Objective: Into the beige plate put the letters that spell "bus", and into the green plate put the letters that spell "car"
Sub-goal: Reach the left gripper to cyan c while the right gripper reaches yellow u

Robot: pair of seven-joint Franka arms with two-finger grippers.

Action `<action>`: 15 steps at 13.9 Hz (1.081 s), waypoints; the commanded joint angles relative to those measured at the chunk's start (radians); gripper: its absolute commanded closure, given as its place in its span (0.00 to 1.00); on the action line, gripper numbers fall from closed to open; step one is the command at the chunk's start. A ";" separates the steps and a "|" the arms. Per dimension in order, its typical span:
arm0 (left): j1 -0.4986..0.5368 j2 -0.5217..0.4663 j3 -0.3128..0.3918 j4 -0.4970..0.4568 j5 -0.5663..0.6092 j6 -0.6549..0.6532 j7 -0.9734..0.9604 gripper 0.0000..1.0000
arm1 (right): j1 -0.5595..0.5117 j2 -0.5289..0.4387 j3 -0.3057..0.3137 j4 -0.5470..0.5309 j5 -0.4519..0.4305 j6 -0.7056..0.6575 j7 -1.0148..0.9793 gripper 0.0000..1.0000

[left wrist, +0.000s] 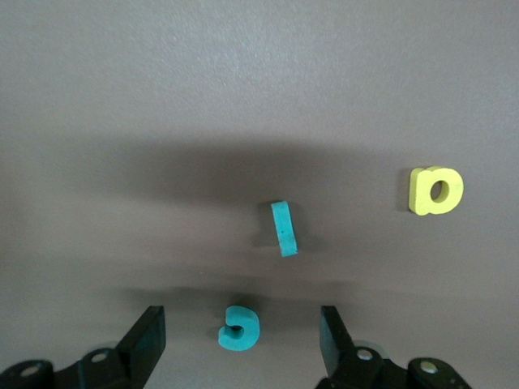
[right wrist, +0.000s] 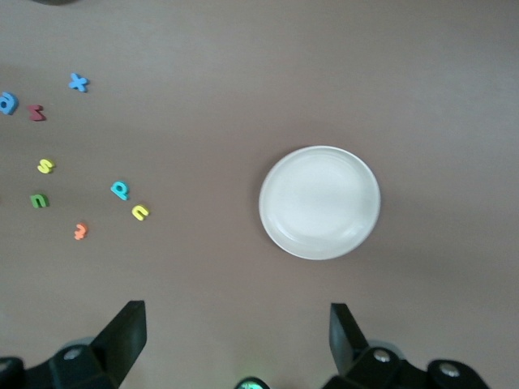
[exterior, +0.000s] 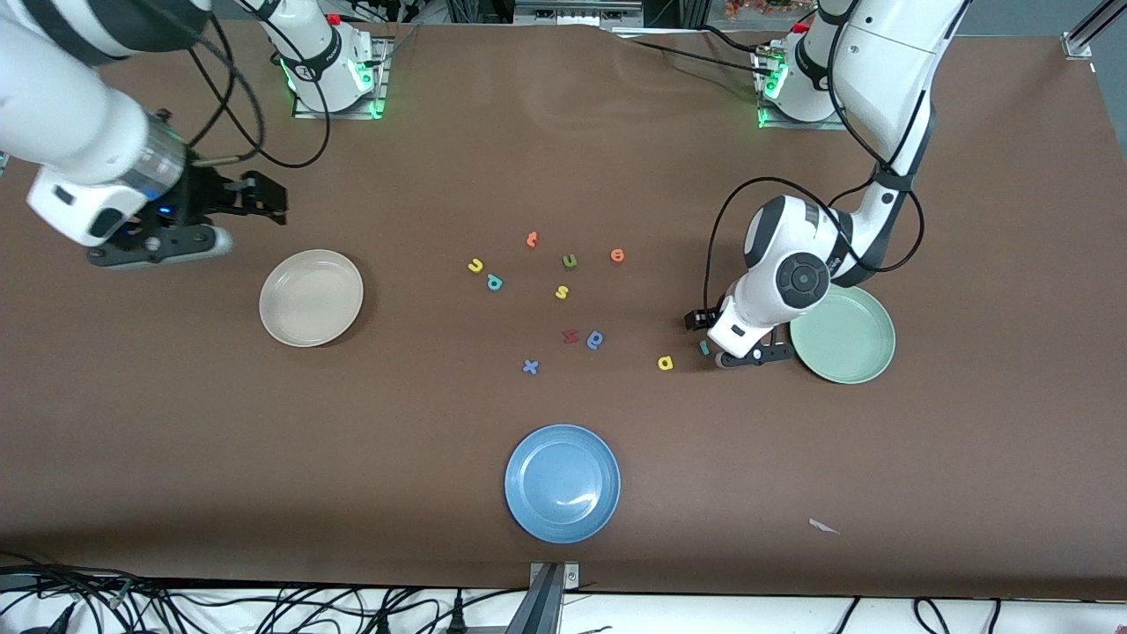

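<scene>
fingers (left wrist: 150, 336) of the left gripper (exterior: 738, 352) stand apart low over the surface (exterior: 792, 493) beside the green plate (exterior: 843, 335), which is empty. the yellow a (exterior: 665, 362) lies near. its wrist view alone shows the teal c (left wrist: 239, 328) between them, the teal r (left wrist: 284, 228) just past. the right gripper (right wrist: 235, 336), moving, fingers wide, looks down on the empty beige plate (right wrist: 319, 203), with the yellow u (right wrist: 140, 212), teal b (right wrist: 120, 190) and yellow s (right wrist: 45, 166) apart from it.
</scene>
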 commanded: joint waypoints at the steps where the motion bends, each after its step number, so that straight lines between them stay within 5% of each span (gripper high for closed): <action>1: -0.008 0.016 -0.004 -0.007 -0.035 0.014 0.011 0.16 | 0.095 0.076 -0.002 0.024 -0.003 0.083 0.090 0.00; 5: 0.005 0.031 -0.035 -0.008 -0.035 0.013 0.049 0.19 | 0.206 0.168 0.000 0.036 -0.041 0.147 0.290 0.00; 8: 0.005 0.033 -0.035 -0.011 -0.035 0.013 0.051 0.30 | 0.237 0.203 0.015 0.023 -0.032 0.222 0.377 0.00; 13: 0.004 0.033 -0.035 -0.010 -0.035 0.011 0.051 0.59 | 0.262 0.193 0.042 -0.110 -0.044 0.363 0.469 0.00; 15: 0.004 0.033 -0.035 -0.007 -0.035 0.010 0.050 0.78 | 0.260 0.202 0.067 -0.186 -0.053 0.481 0.502 0.00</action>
